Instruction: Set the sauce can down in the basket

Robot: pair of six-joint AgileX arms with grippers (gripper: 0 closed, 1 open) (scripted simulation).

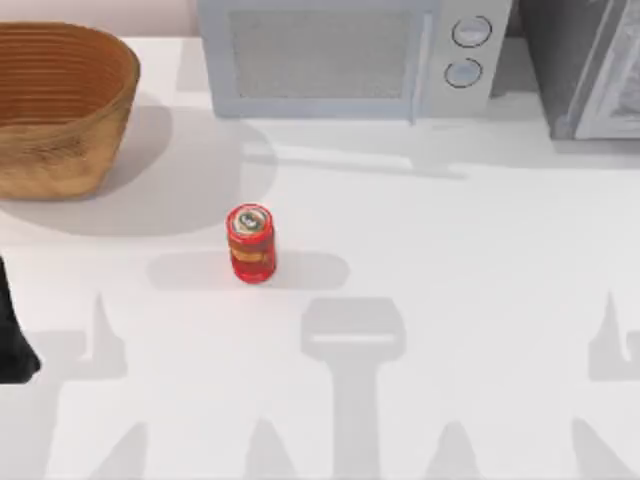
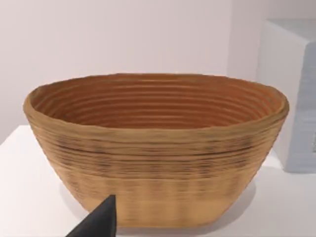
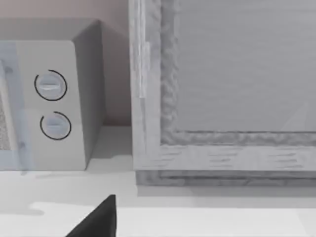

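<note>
The sauce can (image 1: 250, 243), red with a silver top and an orange-yellow band, stands upright on the white table (image 1: 450, 260), left of centre. The tan wicker basket (image 1: 60, 110) sits at the far left corner, well behind and to the left of the can. In the left wrist view the basket (image 2: 158, 148) looks wide and has nothing inside it. A dark part of my left arm (image 1: 12, 340) juts in at the table's left edge, apart from the can. A dark bit of my left gripper (image 2: 98, 222) points toward the basket. A dark bit of my right gripper (image 3: 98, 219) faces the appliances.
A grey microwave (image 1: 340, 55) with two round knobs (image 1: 470, 50) stands along the back edge, right of the basket. A grey cabinet-like box (image 1: 590, 65) is at the back right; the right wrist view shows its framed front (image 3: 222, 89) beside the microwave (image 3: 49, 103).
</note>
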